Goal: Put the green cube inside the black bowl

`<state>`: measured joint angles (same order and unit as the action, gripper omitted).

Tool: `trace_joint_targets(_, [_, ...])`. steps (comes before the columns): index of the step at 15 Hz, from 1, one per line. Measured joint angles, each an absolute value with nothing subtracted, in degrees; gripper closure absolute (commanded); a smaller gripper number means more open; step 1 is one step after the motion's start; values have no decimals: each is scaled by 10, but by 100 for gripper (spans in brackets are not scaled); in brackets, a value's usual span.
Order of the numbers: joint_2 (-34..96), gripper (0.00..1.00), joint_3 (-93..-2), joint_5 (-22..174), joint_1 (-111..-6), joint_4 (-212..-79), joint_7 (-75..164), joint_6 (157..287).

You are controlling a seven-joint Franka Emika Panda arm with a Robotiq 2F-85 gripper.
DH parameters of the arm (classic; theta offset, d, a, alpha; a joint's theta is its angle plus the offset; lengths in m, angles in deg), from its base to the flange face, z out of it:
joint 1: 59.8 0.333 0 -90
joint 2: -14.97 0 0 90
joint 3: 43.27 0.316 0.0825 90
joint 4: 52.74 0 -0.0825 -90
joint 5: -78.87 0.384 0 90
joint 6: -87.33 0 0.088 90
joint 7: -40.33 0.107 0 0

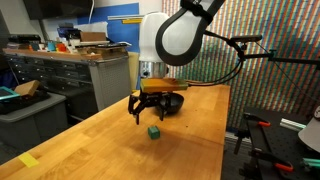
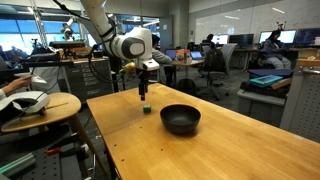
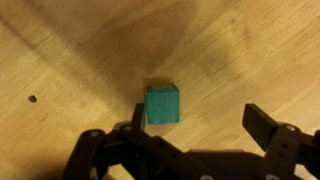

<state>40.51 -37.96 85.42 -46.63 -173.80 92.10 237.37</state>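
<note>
The green cube is a small block resting on the wooden table; it also shows in an exterior view and in the wrist view. The black bowl is a round, glossy bowl on the table beside the cube; in an exterior view it sits behind the gripper. My gripper hangs open just above the cube, seen also in an exterior view. In the wrist view the gripper is open, with the cube close to one finger and wide room to the other. The jaws are empty.
The wooden table has edges near the cube's side. A yellow tape mark lies at a table corner. A small dark hole is in the wood. A round side table with a white device stands beside.
</note>
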Motion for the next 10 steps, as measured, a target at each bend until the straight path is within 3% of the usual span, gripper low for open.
trace_joint_targets(10, [421,0,-396,854,-466,-1748,919,2373])
